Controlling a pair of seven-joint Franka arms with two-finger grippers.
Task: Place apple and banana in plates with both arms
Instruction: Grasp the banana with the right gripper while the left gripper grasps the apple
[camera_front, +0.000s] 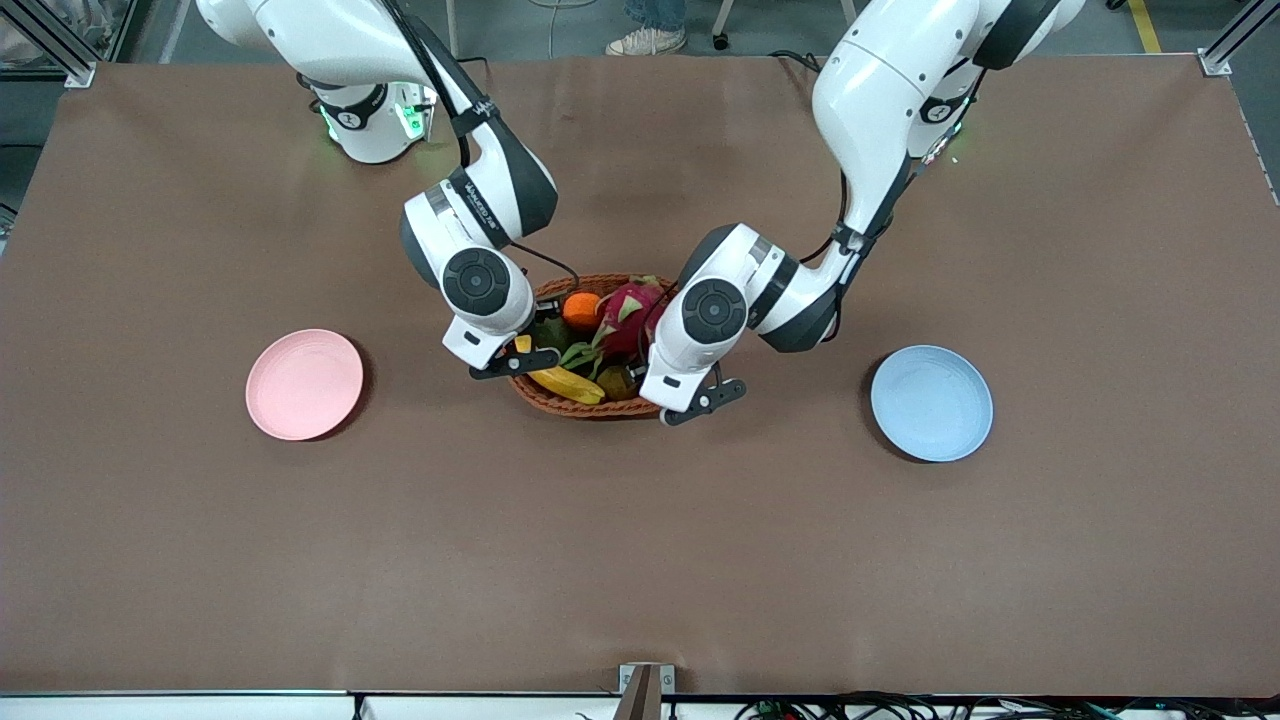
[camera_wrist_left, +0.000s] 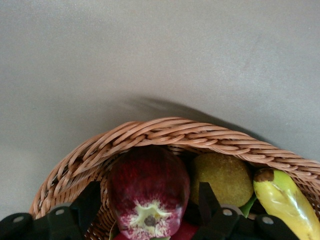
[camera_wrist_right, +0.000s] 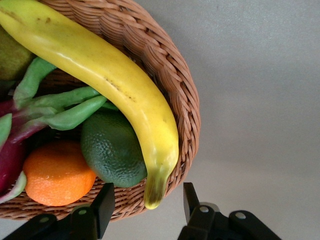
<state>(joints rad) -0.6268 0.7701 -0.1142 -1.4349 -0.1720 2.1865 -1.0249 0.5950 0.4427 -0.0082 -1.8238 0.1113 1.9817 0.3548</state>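
Observation:
The dark red apple (camera_wrist_left: 147, 187) lies in the wicker basket (camera_front: 560, 403) against its rim. My left gripper (camera_wrist_left: 149, 192) is down in the basket, open, with one finger on each side of the apple. The apple is hidden under the left hand in the front view. The yellow banana (camera_front: 565, 382) lies along the basket's edge nearer the front camera. My right gripper (camera_wrist_right: 148, 187) is open, and the banana's dark tip (camera_wrist_right: 156, 192) sits between its fingers (camera_wrist_right: 102, 205). The pink plate (camera_front: 304, 384) lies toward the right arm's end. The blue plate (camera_front: 931, 403) lies toward the left arm's end.
The basket also holds an orange (camera_front: 581, 310), a pink dragon fruit (camera_front: 630, 315), a green lime (camera_wrist_right: 112, 150) and a brown-green fruit (camera_wrist_left: 222, 175) beside the apple. Both plates lie apart from the basket on the brown table.

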